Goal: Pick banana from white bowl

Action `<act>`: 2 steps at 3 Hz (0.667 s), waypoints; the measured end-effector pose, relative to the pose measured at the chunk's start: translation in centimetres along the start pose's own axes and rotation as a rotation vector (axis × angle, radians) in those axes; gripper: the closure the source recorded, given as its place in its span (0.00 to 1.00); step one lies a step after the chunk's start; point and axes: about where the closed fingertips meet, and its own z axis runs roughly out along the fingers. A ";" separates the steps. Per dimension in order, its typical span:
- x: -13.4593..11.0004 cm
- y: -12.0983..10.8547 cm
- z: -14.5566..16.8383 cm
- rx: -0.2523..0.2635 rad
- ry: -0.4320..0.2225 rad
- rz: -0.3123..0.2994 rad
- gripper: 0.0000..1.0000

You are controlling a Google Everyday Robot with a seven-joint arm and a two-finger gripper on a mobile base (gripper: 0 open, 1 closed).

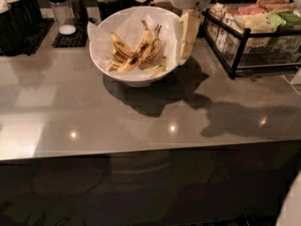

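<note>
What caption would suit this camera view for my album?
Robot gripper at the right rim of a white bowl holding a banana on a counter.

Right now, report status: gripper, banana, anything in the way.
Status: gripper hangs at white bowl rim, wire rack side. The banana lies inside on paper lining, untouched. Rack close beside gripper.
</note>
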 end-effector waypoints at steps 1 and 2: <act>2.4 -3.2 3.3 -0.029 -0.057 -0.048 0.00; 3.9 -6.2 5.8 -0.014 -0.103 -0.079 0.00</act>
